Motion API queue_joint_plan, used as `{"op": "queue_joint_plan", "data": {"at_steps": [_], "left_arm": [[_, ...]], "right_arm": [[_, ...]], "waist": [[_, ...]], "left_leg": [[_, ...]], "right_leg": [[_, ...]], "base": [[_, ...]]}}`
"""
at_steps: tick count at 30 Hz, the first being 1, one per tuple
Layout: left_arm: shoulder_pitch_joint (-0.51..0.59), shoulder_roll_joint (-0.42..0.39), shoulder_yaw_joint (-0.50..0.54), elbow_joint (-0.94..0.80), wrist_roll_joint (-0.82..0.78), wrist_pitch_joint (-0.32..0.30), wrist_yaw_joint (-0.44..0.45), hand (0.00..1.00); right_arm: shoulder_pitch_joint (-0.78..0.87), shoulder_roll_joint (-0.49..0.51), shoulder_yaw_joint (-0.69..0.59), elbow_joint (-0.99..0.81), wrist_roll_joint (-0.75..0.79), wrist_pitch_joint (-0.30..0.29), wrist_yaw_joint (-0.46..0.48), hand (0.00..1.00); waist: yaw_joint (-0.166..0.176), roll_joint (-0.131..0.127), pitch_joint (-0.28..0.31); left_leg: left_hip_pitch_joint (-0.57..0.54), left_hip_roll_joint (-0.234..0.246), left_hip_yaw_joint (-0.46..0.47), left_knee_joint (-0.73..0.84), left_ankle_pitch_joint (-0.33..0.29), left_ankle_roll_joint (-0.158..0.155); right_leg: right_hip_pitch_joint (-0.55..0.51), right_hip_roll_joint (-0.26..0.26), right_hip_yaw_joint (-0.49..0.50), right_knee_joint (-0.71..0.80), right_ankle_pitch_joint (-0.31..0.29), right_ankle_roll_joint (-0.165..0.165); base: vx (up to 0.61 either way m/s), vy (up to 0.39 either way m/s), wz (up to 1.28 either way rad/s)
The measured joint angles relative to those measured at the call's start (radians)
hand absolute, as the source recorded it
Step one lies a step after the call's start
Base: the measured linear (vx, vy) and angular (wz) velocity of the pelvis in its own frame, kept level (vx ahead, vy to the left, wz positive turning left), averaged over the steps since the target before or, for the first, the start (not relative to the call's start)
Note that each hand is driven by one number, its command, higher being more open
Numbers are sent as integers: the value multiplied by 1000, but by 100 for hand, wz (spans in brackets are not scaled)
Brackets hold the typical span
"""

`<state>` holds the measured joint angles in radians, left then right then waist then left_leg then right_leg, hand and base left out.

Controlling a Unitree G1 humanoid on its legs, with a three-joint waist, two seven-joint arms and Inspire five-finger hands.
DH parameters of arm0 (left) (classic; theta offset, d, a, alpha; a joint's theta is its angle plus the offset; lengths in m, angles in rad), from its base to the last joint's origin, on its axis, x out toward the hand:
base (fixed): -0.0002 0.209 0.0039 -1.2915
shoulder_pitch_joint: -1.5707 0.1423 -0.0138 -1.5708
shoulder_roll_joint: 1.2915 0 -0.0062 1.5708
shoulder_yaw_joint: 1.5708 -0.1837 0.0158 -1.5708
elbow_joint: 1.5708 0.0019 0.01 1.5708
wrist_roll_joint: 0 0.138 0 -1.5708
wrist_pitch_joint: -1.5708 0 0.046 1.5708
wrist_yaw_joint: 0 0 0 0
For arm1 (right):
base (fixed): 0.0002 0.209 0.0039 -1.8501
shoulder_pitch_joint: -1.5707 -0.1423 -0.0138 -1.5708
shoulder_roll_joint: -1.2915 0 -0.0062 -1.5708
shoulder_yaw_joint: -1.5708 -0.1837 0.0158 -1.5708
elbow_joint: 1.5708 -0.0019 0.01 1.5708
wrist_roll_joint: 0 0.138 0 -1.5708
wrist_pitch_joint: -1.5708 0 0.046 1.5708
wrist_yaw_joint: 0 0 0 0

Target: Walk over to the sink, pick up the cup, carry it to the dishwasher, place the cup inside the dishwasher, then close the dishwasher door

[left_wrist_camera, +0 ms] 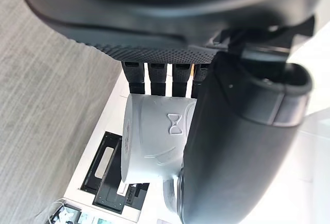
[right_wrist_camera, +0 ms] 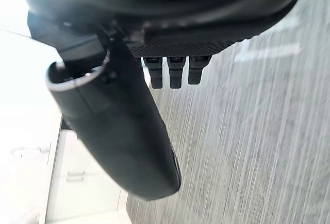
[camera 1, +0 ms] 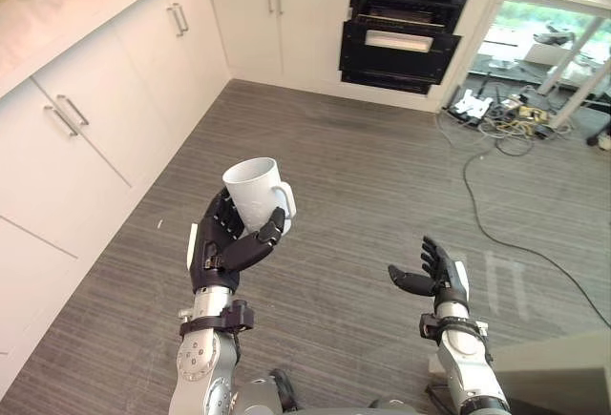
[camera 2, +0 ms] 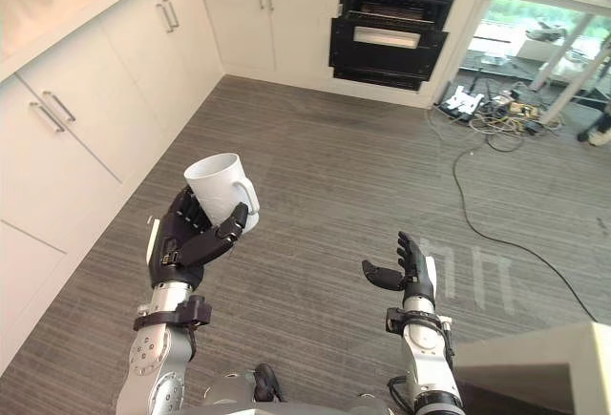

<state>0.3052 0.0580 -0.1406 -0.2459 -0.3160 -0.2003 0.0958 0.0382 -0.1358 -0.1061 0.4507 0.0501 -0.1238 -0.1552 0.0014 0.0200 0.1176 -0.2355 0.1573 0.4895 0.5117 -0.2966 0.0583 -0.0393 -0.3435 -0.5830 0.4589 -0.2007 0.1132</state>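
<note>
Carry stage, seen from the head cameras. My left hand (camera 1: 224,243) gripped the one white cup (camera 1: 256,193): fingers curled behind its wall, thumb across the front just beside the handle, the mouth facing up and slightly tilted. The left wrist view showed the same hold, with the cup (left_wrist_camera: 154,141) pinned between the finger row and the thumb. My right hand (camera 1: 437,277) hung empty over the floor (camera 1: 363,176), palm facing inward with relaxed, uncurled fingers (idle, and well apart from the cup).

The one dishwasher (camera 1: 401,38) stood at the far edge of the floor, set into the run of white cupboards (camera 1: 105,119), its dark front apparently open with a rack showing.

Step in hand, as I judged it: the pickup was done and the cup was in transit, with placing it and closing the door not yet done. The next move called for walking across the bare floor towards the dishwasher, keeping the cup steady and the grip firm.

Count: one cup, one dishwasher, two hands.
</note>
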Motion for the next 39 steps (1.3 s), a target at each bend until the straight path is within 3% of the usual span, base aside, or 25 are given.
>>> {"op": "queue_joint_plan", "data": {"at_steps": [1, 2, 5, 8, 10, 11, 12, 13, 15, 16, 17, 18, 20, 22, 24, 25, 26, 27, 28, 31, 32, 34, 35, 36, 39], "left_arm": [[1, 8, -11, -4, 0, 0, -5, 30], [5, 8, -31, -10, 1, 1, -8, 30], [5, 24, -59, -12, 1, 0, -10, 30], [-13, 26, -72, -2, 1, 0, -10, 30], [-61, 25, -90, 33, 1, 1, -10, 30], [-63, 25, -92, 34, 1, 1, -10, 30], [-71, 23, -94, 35, 2, -3, -11, 30], [-82, 6, -95, 53, 3, -3, -13, 30], [-103, -4, -94, 80, 2, 3, -13, 30], [-103, -13, -96, 94, 1, 4, -12, 30], [-82, -16, -96, 94, 1, 3, -13, 30], [-70, -9, -97, 83, 1, -4, -15, 30], [-65, -7, -109, 83, 1, 0, -19, 30], [-66, -1, -110, 85, 1, 1, -37, 30], [-68, 4, -109, 88, 1, 2, -38, 30], [-69, 4, -103, 88, 1, 2, -39, 30], [-68, 4, -98, 86, 1, 2, -37, 30], [-66, 1, -97, 88, 1, 3, -36, 30], [-67, 23, -87, 102, 2, 11, -28, 30], [-68, 23, -61, 86, 2, 18, -18, 30], [-60, 25, -58, 85, 2, 18, -10, 30], [-43, 45, -58, 85, 2, 21, -8, 30], [-37, 59, -62, 85, 3, 31, -8, 30], [-29, 58, -62, 83, 3, 31, -6, 30], [-27, 56, -62, 62, 3, 30, -8, 30]], "right_arm": [[-2, 1, 0, 0, -1, 2, 1, 90], [0, 9, 2, 4, -2, 3, 1, 90], [7, 18, 5, -1, -1, 3, 3, 90], [15, 15, 4, -15, -1, 1, 1, 90], [40, 11, 4, -28, -2, 2, 1, 90], [45, 12, 4, -32, -2, 2, 2, 90], [63, 12, 7, -50, -6, 2, 5, 90], [68, 0, 4, -61, -14, 5, 8, 90], [83, -3, 3, -92, -14, 7, 14, 90], [102, -8, 5, -115, -15, 10, 18, 90], [140, -5, 11, -163, -14, 10, 17, 90], [169, 6, 28, -221, -13, 4, 4, 90], [141, 10, 30, -226, -13, 2, -7, 90], [120, 16, 36, -223, -12, 2, -7, 90], [116, 19, 35, -206, -12, -2, -6, 90], [102, 17, 33, -180, -12, -4, -7, 90], [92, 9, 27, -161, -12, -4, -10, 90], [87, 5, 28, -147, -12, -4, -10, 90], [76, 25, 37, -98, -10, 3, -13, 90], [84, 34, 46, -93, -10, 3, -8, 90], [81, 40, 46, -87, -12, 3, -7, 90], [62, 59, 46, -66, -14, 3, -6, 90], [59, 67, 49, -60, -14, 3, -6, 90], [52, 69, 60, -54, -17, 3, -5, 90], [32, 71, 80, -59, -34, 3, -6, 90]], "waist": [[-14, -10, 9], [-30, -16, 23], [-50, -17, 38], [-66, -4, 47], [-86, 18, 60], [-88, 20, 60], [-93, 29, 56], [-87, 73, 52], [-91, 80, 59], [-98, 75, 70], [-75, 97, 62], [-49, 96, 75], [-37, 97, 74], [-30, 54, 91], [-13, 23, 92], [-2, 11, 92], [7, 11, 90], [13, 16, 87], [-1, -20, 77], [-9, -23, 69], [8, -24, 69], [7, -37, 73], [-3, -39, 73], [-3, -39, 72], [-21, -39, 70]], "left_leg": [[18, -38, -22, 5, -44, 22], [51, -57, -42, 6, -62, 37], [126, -72, -82, -30, -97, 32], [206, -108, -124, -109, -84, -2], [309, -127, -203, -191, -93, -30], [322, -128, -214, -201, -94, -37], [364, -122, -257, -226, -104, -60], [363, -78, -297, -195, -110, -73], [308, -29, -311, 18, -51, -138], [276, -4, -299, 170, 31, -132], [215, 89, -251, 386, 192, -103], [167, 172, -237, 571, 297, -84], [7, 219, -225, 686, 126, -56], [-96, 193, -184, 597, 34, -44], [-156, 134, -192, 398, 10, -54], [-192, 71, -242, 181, 34, -74], [-193, 18, -311, -42, 124, -89], [-180, 2, -329, -104, 269, -81], [-145, -35, -300, -90, 286, -44], [-159, -43, -280, 58, 134, -3], [-125, -34, -244, 92, 62, -2], [-37, -36, -191, 92, 0, 3], [34, -39, -168, 73, -28, 5], [134, -44, -125, 8, -44, -1], [264, -52, -73, -119, -43, -21]], "right_leg": [[-69, -55, 92, 180, 9, -81], [-151, -55, 258, 328, 9, -95], [-274, 67, 357, 332, -68, -94], [-361, 151, 356, 91, -40, -66], [-385, 199, 380, -108, 138, -60], [-385, 208, 384, -117, 161, -59], [-386, 236, 422, -108, 252, -67], [-385, 252, 416, -43, 238, -42], [-361, 239, 368, 73, 156, -102], [-360, 227, 329, 178, 127, -124], [-303, 303, 305, 98, 94, -108], [-216, 348, 293, 1, 80, -166], [-119, 384, 337, -89, 60, -172], [-8, 361, 377, -193, 68, -159], [58, 332, 409, -252, 68, -157], [95, 302, 430, -268, 50, -128], [131, 273, 468, -268, 7, -71], [151, 271, 489, -270, -22, -32], [189, 220, 534, -286, -40, -27], [183, 206, 593, -209, -36, -25], [128, 195, 628, -58, -40, -10], [8, 167, 645, 264, 11, 122], [-70, 152, 616, 448, 10, 119], [-158, 130, 527, 563, -28, 31], [-278, 124, 354, 448, -79, -60]], "base": [[234, 243, 44], [260, 210, 51], [349, 103, 46], [403, 58, 53], [617, 16, 103], [639, -31, 94], [540, -75, 68], [677, -89, 66], [734, -122, 55], [694, -228, 31], [412, -320, -27], [353, -323, -62], [566, -76, -57], [683, 57, -39], [527, 123, -45], [565, 278, -68], [691, 362, -77], [584, 381, -61], [584, 368, -30], [518, 293, -25], [542, 310, -82], [418, 201, -73], [401, 98, -64], [397, 73, -68], [369, 20, -51]]}}
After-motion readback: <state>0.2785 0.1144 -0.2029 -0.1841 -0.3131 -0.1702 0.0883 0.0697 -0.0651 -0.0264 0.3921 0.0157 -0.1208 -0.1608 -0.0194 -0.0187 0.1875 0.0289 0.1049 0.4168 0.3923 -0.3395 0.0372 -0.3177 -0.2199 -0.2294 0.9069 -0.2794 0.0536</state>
